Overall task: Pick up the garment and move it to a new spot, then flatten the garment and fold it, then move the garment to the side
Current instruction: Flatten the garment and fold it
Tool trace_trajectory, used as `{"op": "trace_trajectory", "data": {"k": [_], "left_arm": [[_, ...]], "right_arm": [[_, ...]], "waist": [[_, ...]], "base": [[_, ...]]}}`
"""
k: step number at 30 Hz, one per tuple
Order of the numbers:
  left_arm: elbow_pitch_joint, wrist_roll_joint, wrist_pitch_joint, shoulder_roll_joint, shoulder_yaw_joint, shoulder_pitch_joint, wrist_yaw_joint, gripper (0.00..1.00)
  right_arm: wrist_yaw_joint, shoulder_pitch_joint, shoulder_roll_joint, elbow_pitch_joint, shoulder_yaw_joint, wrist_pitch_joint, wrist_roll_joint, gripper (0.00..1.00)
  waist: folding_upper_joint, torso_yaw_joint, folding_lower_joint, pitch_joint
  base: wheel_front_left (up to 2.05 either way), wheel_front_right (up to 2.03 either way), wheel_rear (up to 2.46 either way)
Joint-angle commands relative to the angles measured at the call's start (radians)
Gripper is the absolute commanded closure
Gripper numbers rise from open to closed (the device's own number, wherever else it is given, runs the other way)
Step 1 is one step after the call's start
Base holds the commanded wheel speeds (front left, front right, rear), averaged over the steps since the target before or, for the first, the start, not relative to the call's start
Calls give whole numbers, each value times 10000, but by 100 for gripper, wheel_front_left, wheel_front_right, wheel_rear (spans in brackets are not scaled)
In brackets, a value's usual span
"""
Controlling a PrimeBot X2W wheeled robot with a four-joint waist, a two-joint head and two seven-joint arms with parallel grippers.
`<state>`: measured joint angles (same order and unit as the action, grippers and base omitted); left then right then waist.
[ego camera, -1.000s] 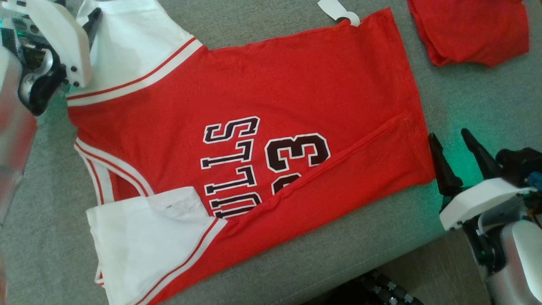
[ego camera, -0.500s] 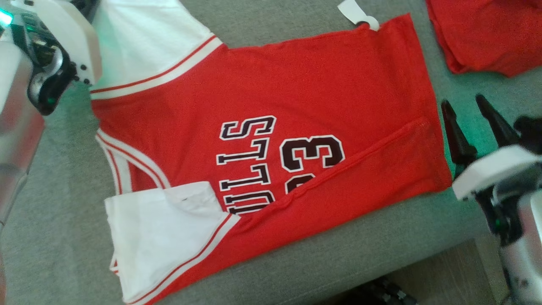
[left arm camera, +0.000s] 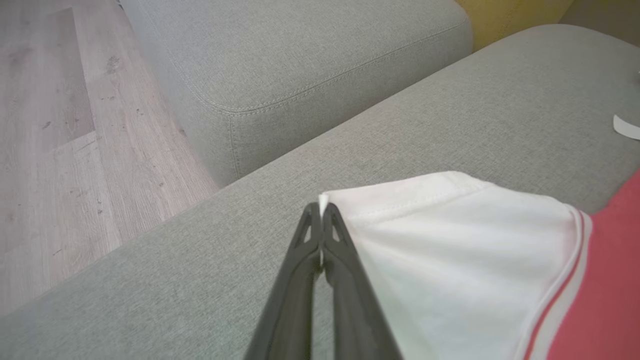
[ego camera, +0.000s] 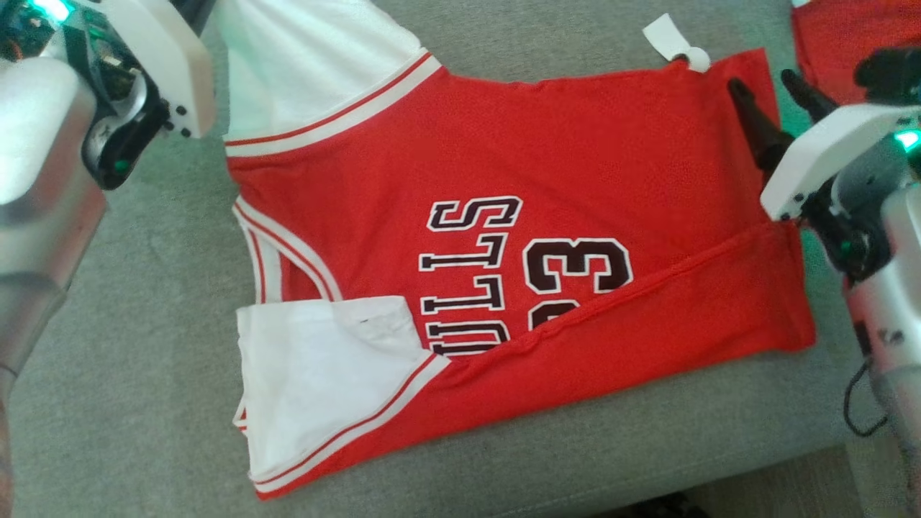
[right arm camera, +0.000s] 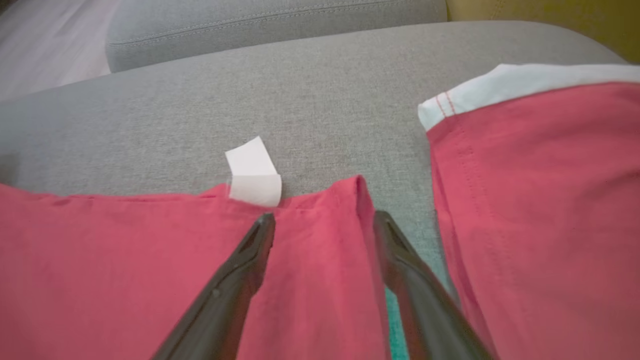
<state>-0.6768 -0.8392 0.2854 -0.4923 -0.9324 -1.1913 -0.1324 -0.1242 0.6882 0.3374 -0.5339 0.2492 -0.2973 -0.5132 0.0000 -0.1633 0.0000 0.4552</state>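
Our jersey lies spread on the grey sofa, its near edge folded up over part of the lettering. Our left jaws are clenched on the corner of its white sleeve, at the jersey's far left end. Our right jaws stand released at the far right corner, one finger over the red cloth, the other just off its edge, near the white tag. Another red garment lies just beside.

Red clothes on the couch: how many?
2. The Bulls jersey lies spread across the middle; another red garment sits at the far right, partly cut off. More may be hidden.
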Motion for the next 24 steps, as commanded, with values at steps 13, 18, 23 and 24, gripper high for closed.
{"op": "trace_trajectory", "data": {"k": [13, 18, 23, 24], "left_arm": [[54, -630, -533, -222, -307, -894, 18, 100], [-52, -786, -654, -242, -479, -945, 18, 100], [-173, -972, -786, -268, -698, -1002, 17, 100], [-192, -1005, -821, -277, -742, -1017, 17, 100]], "right_arm": [[-65, 1607, 166, -1664, 786, -170, -918, 47], [-65, 1755, 272, -1910, 1025, -117, -1015, 87], [-65, 1874, 426, -2124, 1297, 83, -1012, 100], [-65, 1909, 461, -2132, 1344, 187, -1007, 100]], "waist": [[0, 323, 0, -8], [0, 358, 0, -12], [0, 397, 0, -38], [0, 406, 0, -41]], "base": [[0, 0, 0], [0, 0, 0], [0, 0, 0], [0, 0, 0]]}}
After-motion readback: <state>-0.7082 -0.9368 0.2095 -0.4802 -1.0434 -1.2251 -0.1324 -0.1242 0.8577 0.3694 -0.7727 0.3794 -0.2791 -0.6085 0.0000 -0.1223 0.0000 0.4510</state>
